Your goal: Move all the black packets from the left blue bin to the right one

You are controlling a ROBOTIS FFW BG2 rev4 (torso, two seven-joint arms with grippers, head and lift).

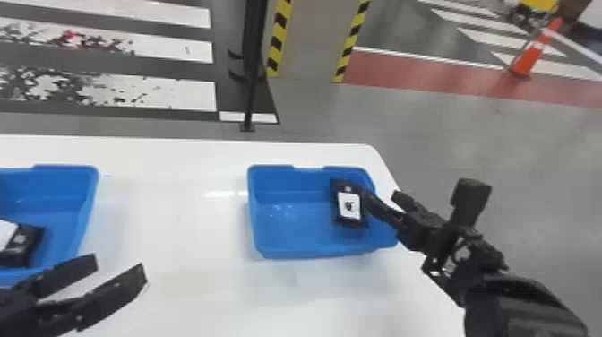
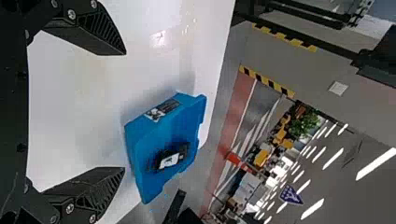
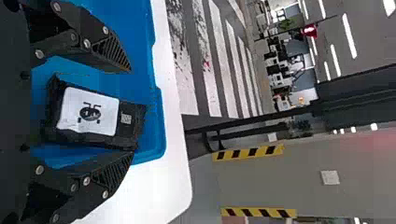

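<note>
Black packet (image 1: 27, 242), left edge of head view: likely light, squishy; pinch fat sides. Left end effector (image 2: 125, 111), right end effector (image 3: 130, 114) open.

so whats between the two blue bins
White tabletop lies between the left bin and the right bin in the head view, with a streak of glare by the right bin; the left gripper is toward the near side.
</note>
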